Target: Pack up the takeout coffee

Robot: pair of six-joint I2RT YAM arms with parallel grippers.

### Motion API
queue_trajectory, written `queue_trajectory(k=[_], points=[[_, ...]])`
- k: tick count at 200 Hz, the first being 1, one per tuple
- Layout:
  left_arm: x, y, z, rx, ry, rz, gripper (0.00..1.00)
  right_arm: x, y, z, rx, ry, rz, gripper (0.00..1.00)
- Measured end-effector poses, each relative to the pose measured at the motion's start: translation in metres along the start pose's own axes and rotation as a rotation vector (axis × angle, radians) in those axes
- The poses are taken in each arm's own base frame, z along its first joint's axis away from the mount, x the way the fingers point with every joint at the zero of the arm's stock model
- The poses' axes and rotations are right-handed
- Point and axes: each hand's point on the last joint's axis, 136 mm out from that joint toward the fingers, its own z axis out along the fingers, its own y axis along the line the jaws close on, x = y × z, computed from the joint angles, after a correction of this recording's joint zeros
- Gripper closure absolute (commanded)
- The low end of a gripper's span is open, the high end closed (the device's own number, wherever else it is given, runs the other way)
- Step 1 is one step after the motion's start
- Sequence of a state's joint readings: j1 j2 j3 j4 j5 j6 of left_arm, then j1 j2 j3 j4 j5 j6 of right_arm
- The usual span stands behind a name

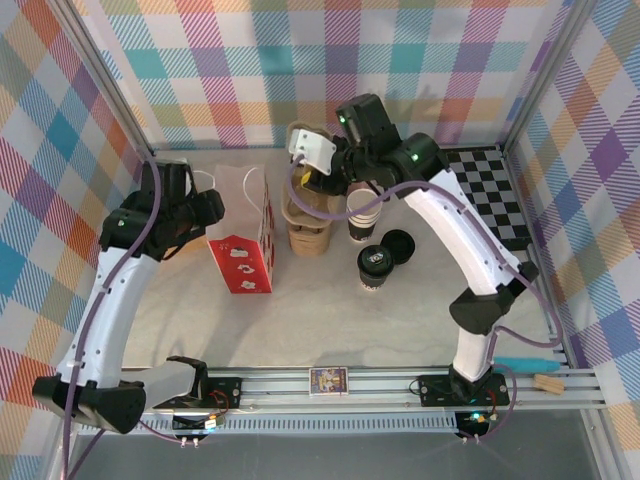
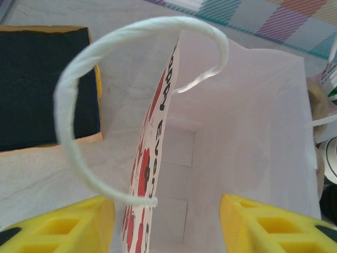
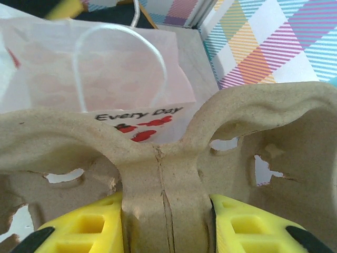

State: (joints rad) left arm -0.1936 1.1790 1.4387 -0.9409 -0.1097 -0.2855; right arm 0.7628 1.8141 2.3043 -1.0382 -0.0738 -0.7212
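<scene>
Coffee [image 1: 375,265] stands upright on the bench [image 1: 330,320], black lid on, just beside the loose lid [image 1: 400,243] and in front of the stack of cups [image 1: 362,218]. Right pincer [image 3: 160,211] is clenched on the cardboard carrier [image 1: 305,232], gripping it by its middle, and the carrier sits between the paper bag [image 1: 245,245] and the cups. So the coffee lies to the right of that pincer and nearer the arm bases, close by the carrier's right side, and the right arm is clearly the nearer one. Left pincer [image 2: 166,221] is released, jaws wide apart, straddling the bag's printed wall, with the bag's mouth open below it. Room looks tight: cups and loose lid crowd the coffee behind and to the right, but its near side is open bench, and that, I'd say, is the way in.
</scene>
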Motion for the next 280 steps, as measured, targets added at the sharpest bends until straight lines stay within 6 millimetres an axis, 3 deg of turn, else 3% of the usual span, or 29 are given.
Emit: queue_trajectory(k=[51, 99, 129, 189, 241, 280], points=[[0.003, 0.006, 0.026, -0.066, 0.050, 0.043, 0.52, -0.016, 0.025, -0.018, -0.008, -0.025, -0.040, 0.74], [0.009, 0.004, 0.034, -0.056, 0.080, 0.056, 0.87, -0.034, 0.037, -0.034, -0.012, -0.076, -0.045, 0.73], [0.010, 0.002, 0.035, -0.041, 0.085, 0.055, 1.00, -0.051, 0.042, -0.045, -0.012, -0.126, -0.022, 0.73], [0.016, 0.000, 0.026, -0.012, 0.083, 0.056, 1.00, -0.088, 0.050, -0.069, -0.043, -0.271, 0.067, 0.72], [0.022, -0.008, -0.010, -0.008, 0.044, 0.131, 1.00, -0.114, 0.053, -0.080, -0.100, -0.392, 0.176, 0.71], [0.042, -0.025, -0.027, 0.006, 0.058, 0.240, 1.00, -0.141, 0.053, -0.082, -0.173, -0.490, 0.265, 0.70]])
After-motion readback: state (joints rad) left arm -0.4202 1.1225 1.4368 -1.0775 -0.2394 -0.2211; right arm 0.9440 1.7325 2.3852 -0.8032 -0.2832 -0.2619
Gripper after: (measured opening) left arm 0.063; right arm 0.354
